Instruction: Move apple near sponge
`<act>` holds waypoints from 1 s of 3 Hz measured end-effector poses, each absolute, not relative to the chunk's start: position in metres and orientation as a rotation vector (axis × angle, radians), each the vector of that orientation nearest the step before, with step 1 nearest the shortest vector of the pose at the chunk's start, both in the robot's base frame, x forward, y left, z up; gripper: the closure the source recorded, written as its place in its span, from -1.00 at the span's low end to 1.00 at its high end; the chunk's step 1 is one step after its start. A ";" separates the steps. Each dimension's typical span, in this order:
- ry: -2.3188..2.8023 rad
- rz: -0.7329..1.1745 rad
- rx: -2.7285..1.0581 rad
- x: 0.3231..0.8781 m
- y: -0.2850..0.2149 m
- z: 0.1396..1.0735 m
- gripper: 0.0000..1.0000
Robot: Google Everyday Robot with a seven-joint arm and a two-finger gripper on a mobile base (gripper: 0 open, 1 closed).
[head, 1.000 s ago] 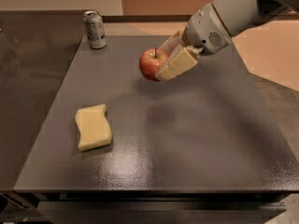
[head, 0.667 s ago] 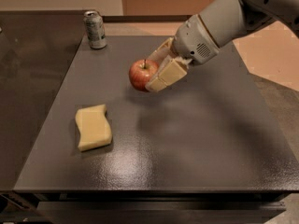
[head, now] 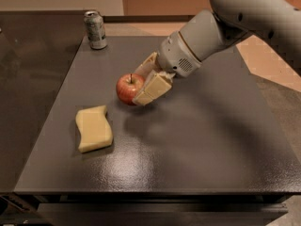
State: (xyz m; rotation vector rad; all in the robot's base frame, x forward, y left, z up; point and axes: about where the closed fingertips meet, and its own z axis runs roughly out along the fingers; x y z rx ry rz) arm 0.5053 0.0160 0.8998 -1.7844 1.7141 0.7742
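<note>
Now the tool [head: 140,86] pinches the apple [head: 126,88] near the sponge [head: 94,128]; released too high, it could roll off the table [head: 211,145].

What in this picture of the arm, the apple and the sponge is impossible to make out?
Camera view only:
- The apple: its right side is hidden by the gripper, shut on it right of the sponge.
- Its underside is shadowed, so whether it touches the table or hangs just above, cannot tell.
- The can: label too small to read.
- The arm: cut off by the top and right edges.
</note>
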 end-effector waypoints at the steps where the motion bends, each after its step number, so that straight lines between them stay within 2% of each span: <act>1: 1.693 0.794 -1.807 0.502 0.032 0.887 1.00; 2: 1.673 0.814 -1.822 0.500 0.043 0.879 0.67; 3: 1.665 0.828 -1.814 0.500 0.048 0.873 0.20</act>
